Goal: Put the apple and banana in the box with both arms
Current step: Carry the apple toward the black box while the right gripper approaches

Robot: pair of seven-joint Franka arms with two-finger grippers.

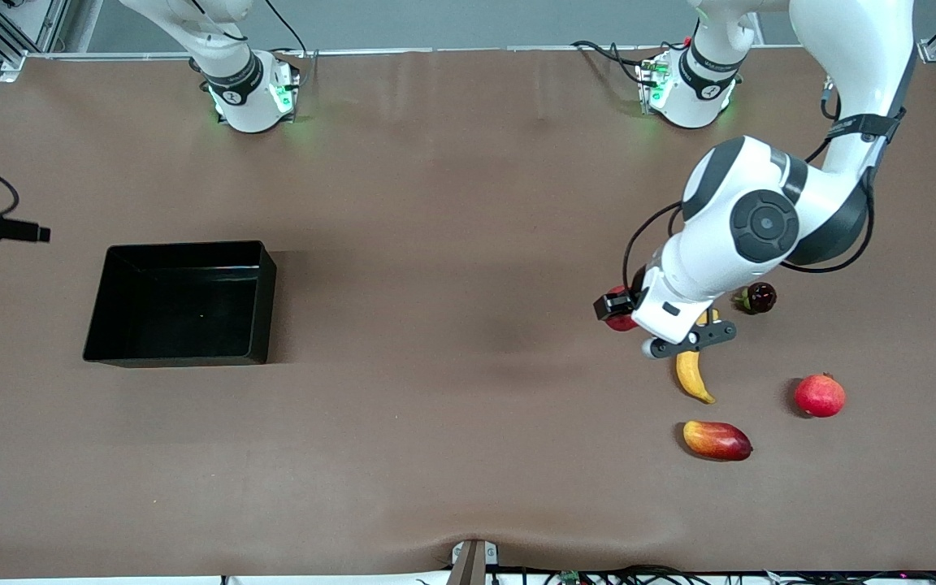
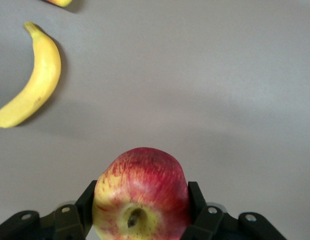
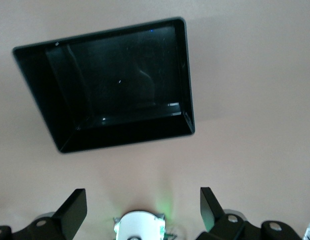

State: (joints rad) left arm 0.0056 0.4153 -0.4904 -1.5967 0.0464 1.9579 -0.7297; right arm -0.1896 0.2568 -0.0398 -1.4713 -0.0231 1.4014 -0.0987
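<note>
Sitting between the dark fingers (image 2: 195,200) of the left gripper (image 2: 140,220) is the small round red apple with yellowish patches (image 2: 141,195), stem dimple showing; the jaws press on both its sides, and it seems lifted clear of the brown table (image 1: 452,244), probably for the carry to the box. In the front view only a red sliver of it (image 1: 619,319) peeks past the left arm's wrist at the left arm's end of the desk. Just beside it lies the long curved yellow banana (image 1: 693,378), its upper half hidden under the gripper (image 1: 639,325), untouched so far. Nearer the front edge rests an elongated red-yellow mango (image 1: 717,439), with a plain red round fruit (image 1: 820,396) toward the corner, and a small dark reddish fruit (image 1: 756,297) I can't identify, just beside the arm.

The shallow glossy black plastic bin (image 1: 182,302) sits empty, well apart, toward the right arm's end. The right gripper (image 3: 142,210) is moving up high, at the left edge of the front view, its jaws apart and looking down on the bin (image 3: 107,82).
</note>
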